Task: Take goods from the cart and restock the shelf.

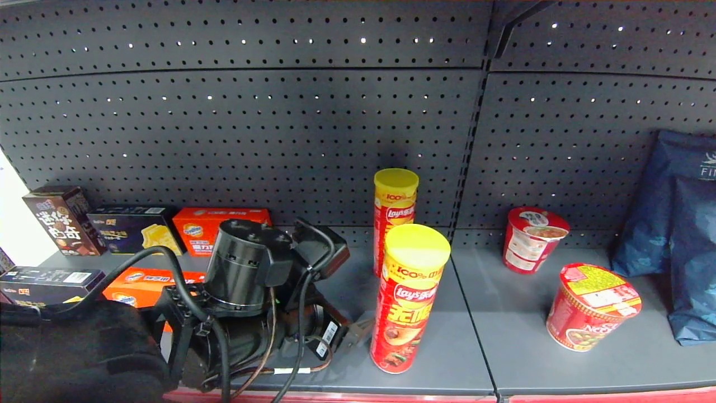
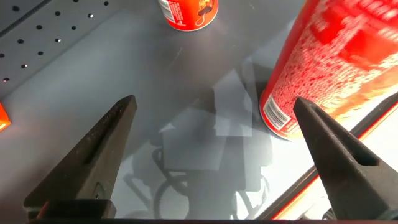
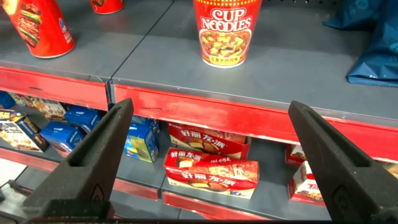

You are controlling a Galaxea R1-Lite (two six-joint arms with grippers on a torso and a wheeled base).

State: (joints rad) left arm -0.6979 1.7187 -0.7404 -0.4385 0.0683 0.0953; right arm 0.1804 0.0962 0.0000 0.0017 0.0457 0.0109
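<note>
Five snack boxes are seen at the left end of the shelf (image 1: 503,341). A brown box (image 1: 59,221), a dark box (image 1: 134,229) and an orange box (image 1: 218,226) are stood along the pegboard back wall (image 1: 251,129). A second dark box (image 1: 50,280) and a second orange box (image 1: 142,286) are laid flat in front of them.

Just right of these boxes, the left arm (image 1: 240,268) is stretched low over the shelf board, its wrist turned towards the front crisp can (image 1: 411,296). The left pincer (image 2: 214,102) is held wide open just above the bare board, with nothing between its fingers. The front crisp can is tilted close beside one fingertip; whether they touch cannot be told. The rear crisp can (image 1: 394,215) is stood upright behind it, near the back wall.

Further right, in the next bay, the rear noodle cup (image 1: 531,239) is set towards the back and the front noodle cup (image 1: 590,308) nearer the edge. Blue bags (image 1: 671,224) are leaned at the far right.

The right pincer (image 3: 211,106) is spread wide and empty, held out in front of the red shelf lip (image 3: 249,109). Red boxes (image 3: 211,168) are stacked on the lower shelf (image 3: 146,177) beneath.
</note>
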